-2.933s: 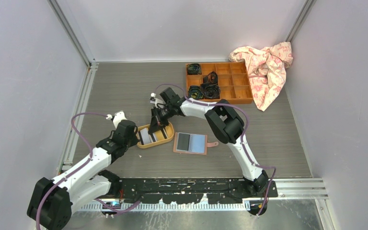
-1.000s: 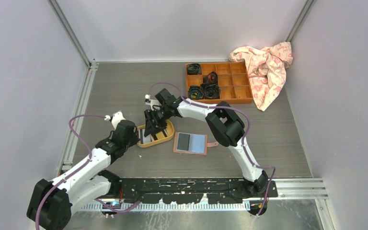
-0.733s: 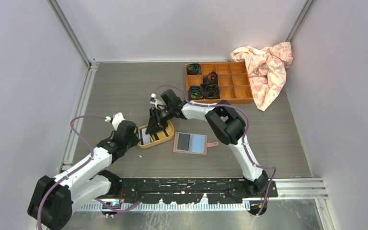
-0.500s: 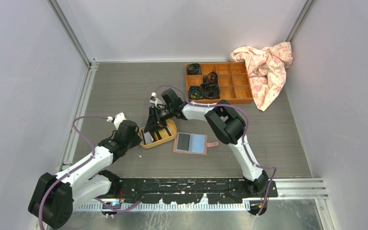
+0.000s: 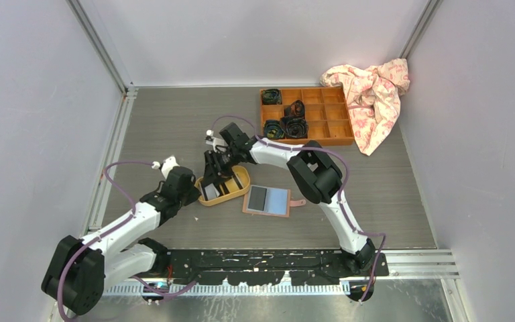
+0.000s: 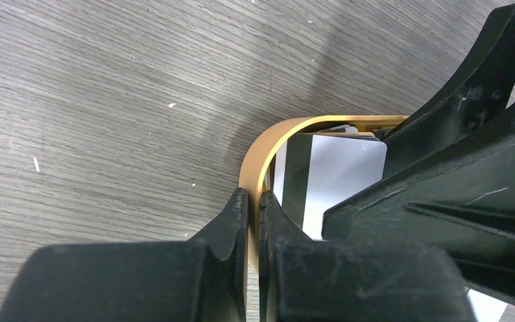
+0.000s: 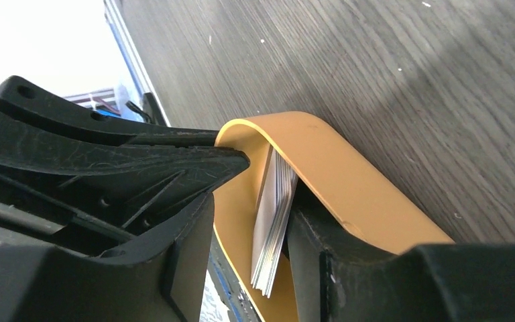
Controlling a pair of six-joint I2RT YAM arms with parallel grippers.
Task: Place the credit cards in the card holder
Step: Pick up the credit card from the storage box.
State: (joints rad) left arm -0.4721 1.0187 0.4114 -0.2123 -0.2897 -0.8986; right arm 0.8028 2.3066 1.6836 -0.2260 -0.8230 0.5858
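Observation:
The credit cards (image 5: 209,194) are a small stack in the yellow oval tray (image 5: 238,182). In the right wrist view the stack (image 7: 273,215) stands on edge against the tray wall (image 7: 349,188). My right gripper (image 5: 213,176) is down in the tray, open, with the stack between its jaws and leaning on one finger (image 7: 308,268); its midpoint is beside the stack (image 7: 248,251). My left gripper (image 5: 193,194) is shut on the tray's left rim (image 6: 268,144), fingertips pinching it (image 6: 253,201). A white, black-striped card (image 6: 345,174) shows there. The pink card holder (image 5: 267,200) lies open, right of the tray.
An orange-brown wooden compartment box (image 5: 335,127) holding dark rolled items stands at the back right. A pink patterned cloth (image 5: 372,94) lies beside it. Walls enclose the table on the left, back and right.
My left gripper has stayed shut on the tray's left rim. The tray has shifted slightly right and away. My right gripper has stayed in the tray, shifting a little over the cards.

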